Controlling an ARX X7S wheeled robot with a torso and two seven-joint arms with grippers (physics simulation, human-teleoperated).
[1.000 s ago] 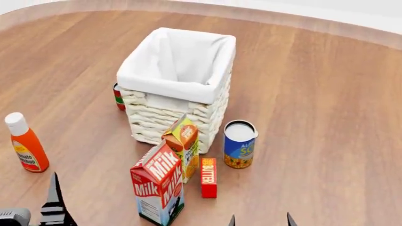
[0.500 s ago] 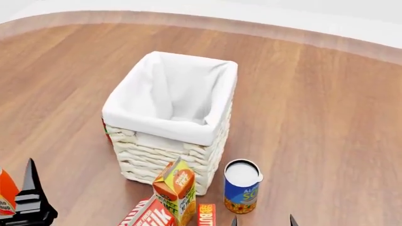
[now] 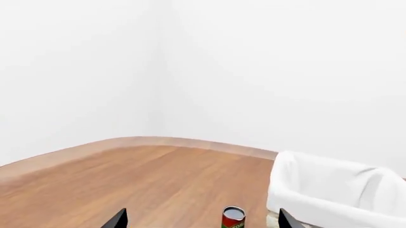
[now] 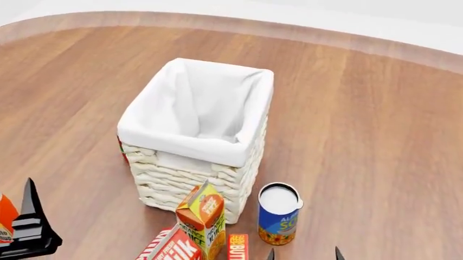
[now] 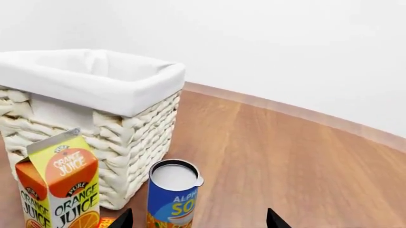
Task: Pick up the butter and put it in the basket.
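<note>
Head view shows the basket [image 4: 195, 130] standing upright near the middle of the round wooden table [image 4: 376, 135], its white cloth lining folded over the rim and nothing visible inside it. Against its near wall stands the orange juice carton [image 4: 203, 218], and just beside that, at the lower edge of the picture, only the top of the milk carton [image 4: 172, 248] shows. The butter [image 4: 238, 247] lies flat on the table between the milk carton and the blue soup can [image 4: 278, 213], cut off by the lower edge so that only its far end is seen; it is outside the basket and nothing touches it. The right gripper [image 4: 303, 253] shows only as two dark fingertips, set apart with a clear gap, near the butter and just this side of the soup can, holding nothing. The right wrist view confirms the spread tips [image 5: 198, 218] with the soup can [image 5: 172, 194] between them and the juice carton [image 5: 60, 183] alongside. The left gripper [image 4: 29, 230] sits at the lower left of the head view beside a ketchup bottle [image 4: 7, 219]; its tips [image 3: 199, 219] in the left wrist view stand wide and seem empty, framing a small red-and-green can [image 3: 233, 217] by the basket's left side.
</note>
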